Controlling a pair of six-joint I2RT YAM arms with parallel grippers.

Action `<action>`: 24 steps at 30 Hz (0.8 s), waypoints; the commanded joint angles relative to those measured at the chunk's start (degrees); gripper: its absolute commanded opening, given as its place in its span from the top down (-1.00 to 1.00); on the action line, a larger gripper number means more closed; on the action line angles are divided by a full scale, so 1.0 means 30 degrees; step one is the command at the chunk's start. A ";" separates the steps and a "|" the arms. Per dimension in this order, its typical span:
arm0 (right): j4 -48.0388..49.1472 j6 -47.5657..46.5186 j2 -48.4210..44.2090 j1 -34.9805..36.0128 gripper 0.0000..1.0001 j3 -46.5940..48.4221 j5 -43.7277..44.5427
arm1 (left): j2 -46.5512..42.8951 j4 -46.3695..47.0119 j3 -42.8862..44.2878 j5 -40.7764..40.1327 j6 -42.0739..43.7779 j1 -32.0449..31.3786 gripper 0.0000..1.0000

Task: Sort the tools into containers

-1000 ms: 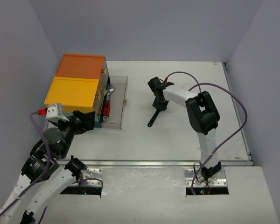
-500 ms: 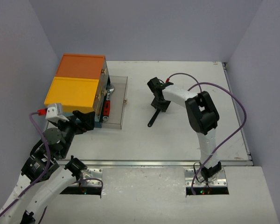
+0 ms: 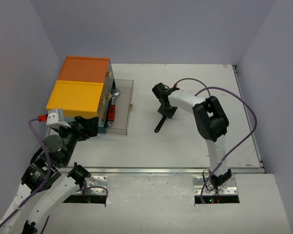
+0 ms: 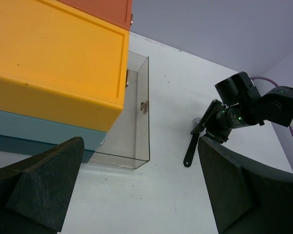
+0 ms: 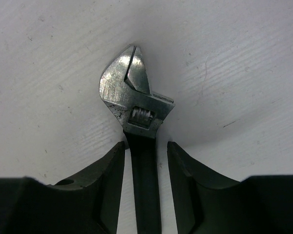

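The containers are a teal box unit [image 3: 106,105] with an orange top [image 3: 84,68] and a yellow top [image 3: 75,95]. One clear drawer [image 3: 123,105] is pulled out to the right, with a red tool [image 3: 113,113] inside. A black-handled adjustable wrench [image 3: 160,124] lies flat on the table. My right gripper [image 3: 165,109] is down over it. In the right wrist view the fingers [image 5: 105,175] straddle the handle just below the steel head [image 5: 135,105], with a gap on the right side; the gripper [image 5: 145,161] is open. My left gripper [image 4: 141,195] is open and empty, hovering near the drawer [image 4: 134,122].
The white table [image 3: 195,146] ends at a metal strip along the near side. Grey walls close in the left, back and right. A purple cable [image 3: 244,117] loops over the right arm.
My right gripper has shifted slightly left along the wrench. The wrench and the left arm have hardly moved.
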 commanded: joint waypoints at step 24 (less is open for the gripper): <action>0.4736 -0.2284 -0.5564 0.0421 1.00 -0.3346 -0.5038 | -0.0022 0.0648 -0.0036 -0.0076 0.0039 -0.0202 -1.00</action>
